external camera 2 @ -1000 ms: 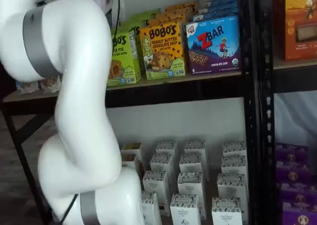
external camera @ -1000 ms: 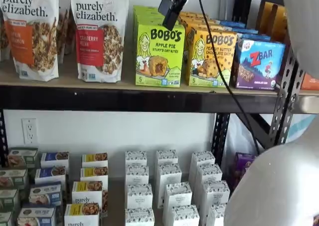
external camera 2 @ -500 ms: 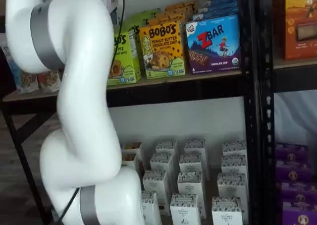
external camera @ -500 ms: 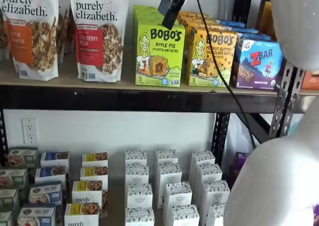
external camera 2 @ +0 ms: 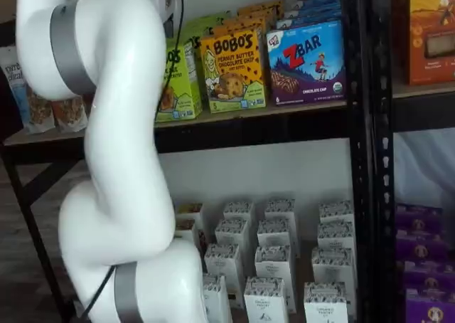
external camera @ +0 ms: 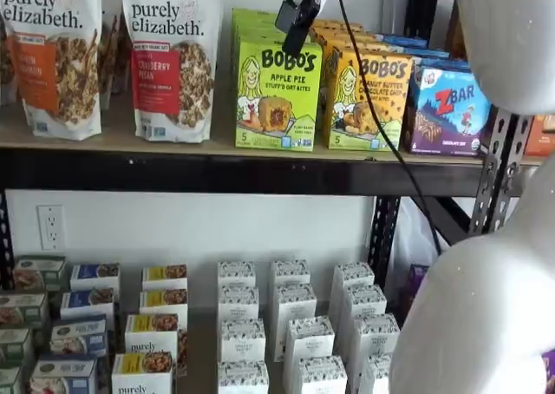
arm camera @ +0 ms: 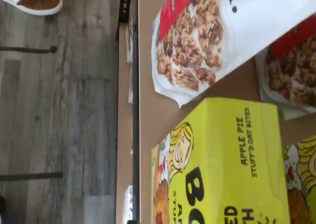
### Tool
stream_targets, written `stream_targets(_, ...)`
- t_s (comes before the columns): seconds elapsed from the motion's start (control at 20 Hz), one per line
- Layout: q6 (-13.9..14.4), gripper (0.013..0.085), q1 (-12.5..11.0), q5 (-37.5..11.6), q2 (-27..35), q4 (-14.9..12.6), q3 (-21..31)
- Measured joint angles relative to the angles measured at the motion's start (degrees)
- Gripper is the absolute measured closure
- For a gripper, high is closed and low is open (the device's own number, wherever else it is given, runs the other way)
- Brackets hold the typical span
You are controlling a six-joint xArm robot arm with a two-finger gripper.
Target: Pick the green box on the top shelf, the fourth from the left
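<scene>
The green box stands upright on the top shelf, at the front of a row of like boxes. In a shelf view the arm hides part of the green box. My gripper hangs from the top edge just in front of and above the box's upper right corner. Its black fingers show side-on with no gap visible and nothing between them. The wrist view looks down on the green box and the shelf board.
A cranberry granola bag stands just left of the green box. A yellow-orange Bobo's box is on its right, then a ZBar box. Small white boxes fill the lower shelf. My white arm fills the foreground.
The arm's big white links have shifted a little in both shelf views. The gripper has stayed almost in place above the green box, edging slightly downward.
</scene>
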Motion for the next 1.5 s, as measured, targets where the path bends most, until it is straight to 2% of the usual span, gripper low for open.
stream_targets(0.6,0.4,0.0130,1.5,0.0,0.8,-3.7,1.4)
stream_targets(0.9,1.0,0.0130,2.6,1.4,1.3,-6.8,1.4)
stream_targets(1.5,2.2,0.0130,4.1,-0.2,0.7,-8.8,3.3)
